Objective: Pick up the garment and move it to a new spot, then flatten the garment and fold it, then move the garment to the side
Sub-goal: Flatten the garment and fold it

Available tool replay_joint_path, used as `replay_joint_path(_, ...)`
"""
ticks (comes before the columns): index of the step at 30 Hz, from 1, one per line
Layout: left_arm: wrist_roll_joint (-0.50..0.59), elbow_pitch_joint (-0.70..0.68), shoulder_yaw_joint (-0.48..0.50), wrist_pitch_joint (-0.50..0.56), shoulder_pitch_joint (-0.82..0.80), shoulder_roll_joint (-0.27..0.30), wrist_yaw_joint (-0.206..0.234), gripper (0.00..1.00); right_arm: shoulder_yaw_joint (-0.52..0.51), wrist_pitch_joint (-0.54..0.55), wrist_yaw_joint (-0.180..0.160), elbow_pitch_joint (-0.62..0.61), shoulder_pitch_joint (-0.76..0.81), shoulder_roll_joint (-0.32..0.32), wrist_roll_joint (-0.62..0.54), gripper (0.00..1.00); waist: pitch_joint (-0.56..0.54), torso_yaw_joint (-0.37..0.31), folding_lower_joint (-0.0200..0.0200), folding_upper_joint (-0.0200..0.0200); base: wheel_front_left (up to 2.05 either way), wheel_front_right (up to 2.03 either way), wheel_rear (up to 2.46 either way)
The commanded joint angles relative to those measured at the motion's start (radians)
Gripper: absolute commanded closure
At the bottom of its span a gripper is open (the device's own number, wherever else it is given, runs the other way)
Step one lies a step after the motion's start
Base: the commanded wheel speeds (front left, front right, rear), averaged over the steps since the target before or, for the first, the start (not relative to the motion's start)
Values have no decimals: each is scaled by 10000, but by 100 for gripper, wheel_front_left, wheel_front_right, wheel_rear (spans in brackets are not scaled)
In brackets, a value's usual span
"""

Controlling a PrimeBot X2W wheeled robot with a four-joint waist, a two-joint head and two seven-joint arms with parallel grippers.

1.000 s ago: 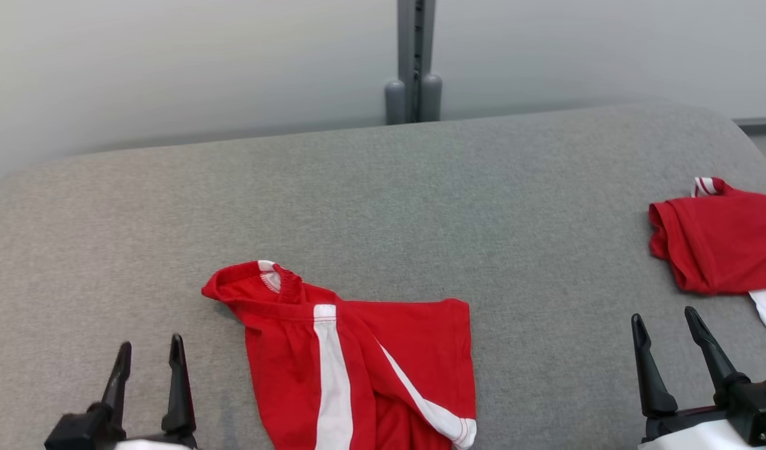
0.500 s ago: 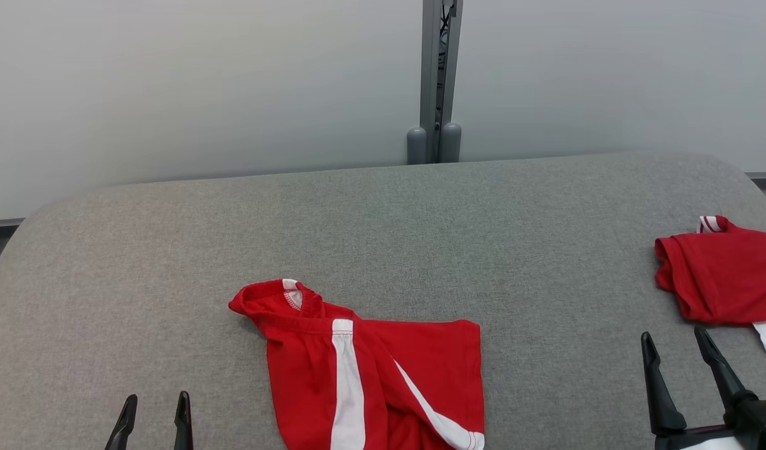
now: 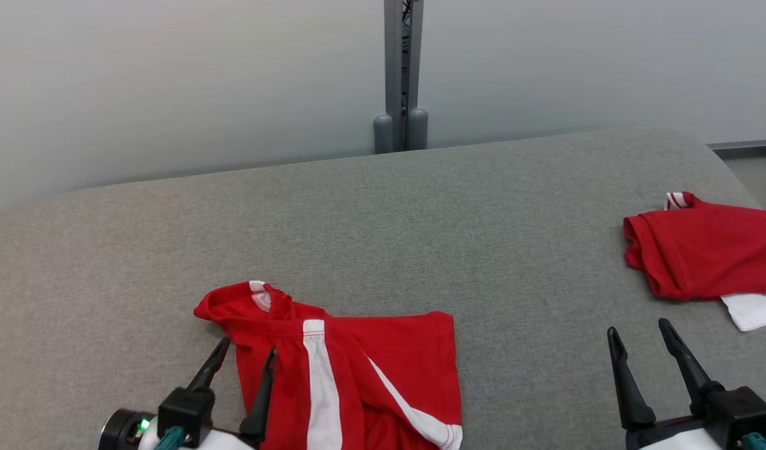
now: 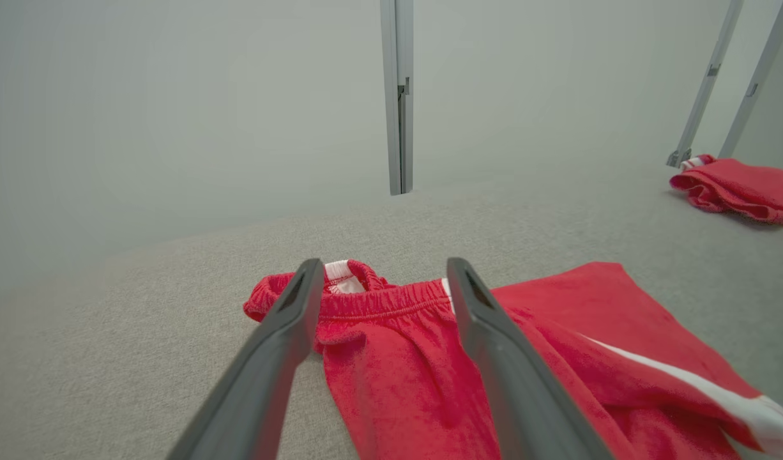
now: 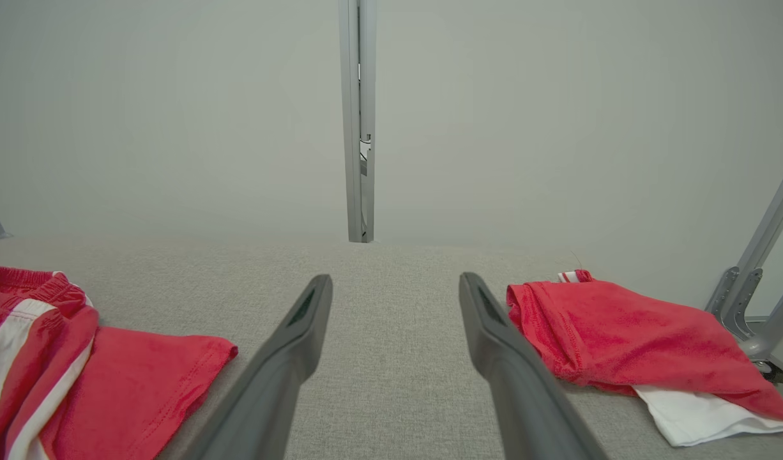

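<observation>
**Head view.** The garment, red shorts with white side stripes, is shown lying crumpled near the 6 o'clock edge of the grey worktop. The left pincer is held with its fingers apart, straddling the garment's 9 o'clock edge. In the left wrist view the elastic waistband is framed between those fingers. The right pincer, likewise apart and empty, is seen at 4 o'clock, near a second red garment at 3 o'clock. Nothing is gripped yet.

**Risks.** If only the top layer is pinched, the shorts may be lifted unevenly, twisted or dropped. If the cloth is met too shallowly, it may merely be pushed into deeper wrinkles.
</observation>
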Motion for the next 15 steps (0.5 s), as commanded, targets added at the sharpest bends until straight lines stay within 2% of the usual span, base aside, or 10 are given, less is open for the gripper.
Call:
replay_joint_path(1,74,276,-238,112,-423,151,-58,0,32,-45,-2,19,-65,-50,48,0,146,-282,0,-1,0,0,0)
replay_joint_path(3,155,988,-922,482,-1425,361,-71,0,142,-45,-2,79,-130,-49,147,0,226,-518,0,-1,0,0,0)
replay_joint_path(6,-205,2095,-2207,1591,-2599,774,-55,0,312,-46,-2,165,-114,-52,302,0,364,-841,0,-1,0,0,0)
replay_joint_path(10,-887,3110,-3133,3028,-3789,1297,-57,0,581,-46,-2,230,-132,-50,399,0,504,-1279,0,-1,0,0,0)
replay_joint_path(15,-1534,3588,-4122,4404,-4270,1964,-59,0,562,-46,-2,286,-106,-55,511,0,604,-1544,0,-1,0,0,0)
